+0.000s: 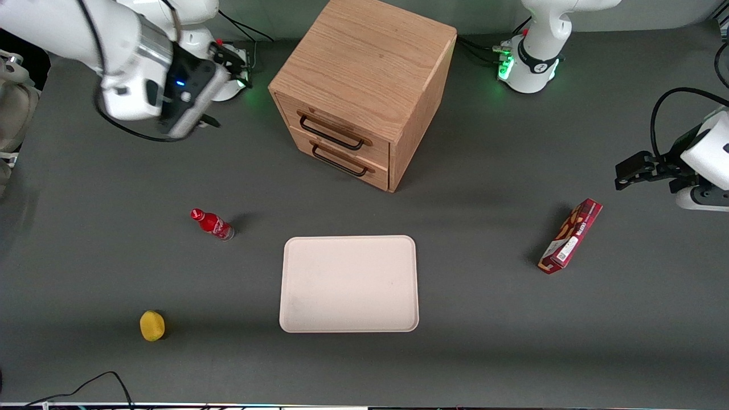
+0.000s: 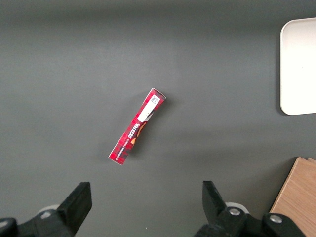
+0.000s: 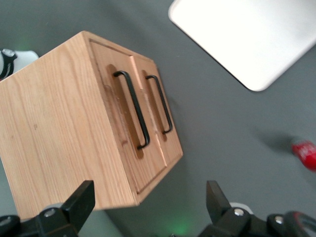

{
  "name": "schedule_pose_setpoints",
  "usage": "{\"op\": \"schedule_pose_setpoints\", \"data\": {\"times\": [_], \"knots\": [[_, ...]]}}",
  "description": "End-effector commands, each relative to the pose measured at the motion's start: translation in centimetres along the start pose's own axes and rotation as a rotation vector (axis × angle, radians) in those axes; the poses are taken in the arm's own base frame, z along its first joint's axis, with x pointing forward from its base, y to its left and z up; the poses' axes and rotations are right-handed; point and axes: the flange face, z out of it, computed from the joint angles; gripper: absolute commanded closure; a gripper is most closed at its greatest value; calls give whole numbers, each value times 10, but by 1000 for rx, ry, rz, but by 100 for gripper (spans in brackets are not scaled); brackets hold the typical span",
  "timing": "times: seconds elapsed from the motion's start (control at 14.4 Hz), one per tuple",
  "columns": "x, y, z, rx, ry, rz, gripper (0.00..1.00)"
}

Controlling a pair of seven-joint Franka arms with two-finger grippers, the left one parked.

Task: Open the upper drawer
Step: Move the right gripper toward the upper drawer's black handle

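Atop the cabinet (image 1: pixel 364 85), upper drawer (image 1: pixel 336 130) shut flush above lower drawer (image 1: pixel 342 162); tray (image 1: pixel 349 283) nearer the camera, bare. Gripper (image 1: pixel 199 122) aloft toward the working arm's end.

From the right wrist: gripper (image 3: pixel 150 205) spread wide, grasping nothing, beside the cabinet.

Counted: one cabinet (image 1: pixel 364 74) with two drawers, one tray (image 1: pixel 349 283), one red bottle (image 1: pixel 212 224), one yellow fruit (image 1: pixel 152 326), one red box (image 1: pixel 570 236).
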Motion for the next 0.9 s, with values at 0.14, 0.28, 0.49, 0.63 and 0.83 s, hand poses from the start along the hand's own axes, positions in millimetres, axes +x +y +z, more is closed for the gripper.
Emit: {"op": "schedule_pose_setpoints", "data": {"times": [0.14,0.28,0.49,0.63,0.83], "knots": [[42,9,82,97,-51,-172,0],[46,8,115,100,-40,-166,0],[45,14,148,124,-33,-135,0],[42,15,162,123,-33,-123,0],[41,14,186,112,-17,-110,0]]}}
